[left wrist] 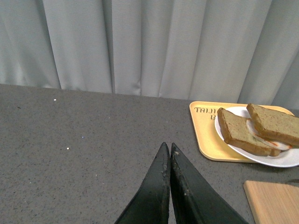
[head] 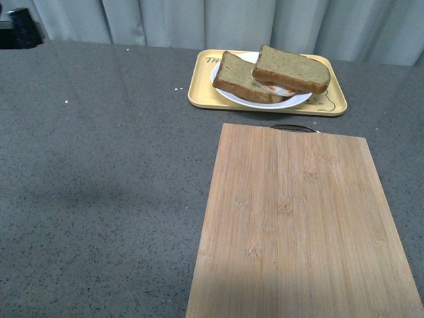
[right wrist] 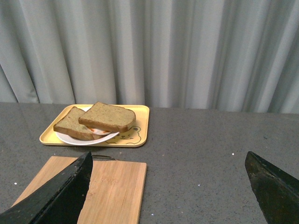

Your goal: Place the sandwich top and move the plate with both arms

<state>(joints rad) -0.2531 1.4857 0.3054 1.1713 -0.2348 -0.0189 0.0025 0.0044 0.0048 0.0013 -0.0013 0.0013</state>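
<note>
The plate [head: 291, 103] is small, round and white and stands on a yellow tray at the far side of the table. Two greenish-brown bread slices lie on it. The left slice [head: 240, 79] is the bottom one and lies slanted on the plate's left side. The squarer slice [head: 291, 68], the sandwich top, overlaps it, with fried egg showing white and orange beneath. Part of an arm shows at the top left corner of the front view. My left gripper [left wrist: 169, 147] is shut and empty above the bare table, left of the tray; the sandwich top [left wrist: 236, 131] shows to its right. My right gripper [right wrist: 168, 156] is wide open and empty, well short of the plate [right wrist: 77, 140].
The yellow tray [head: 202, 89] has a bear drawing at its right corner. A large wooden cutting board [head: 298, 225] with a metal handle lies in front of the tray, reaching the near edge. The table is dark grey speckled stone. Grey curtains hang behind it.
</note>
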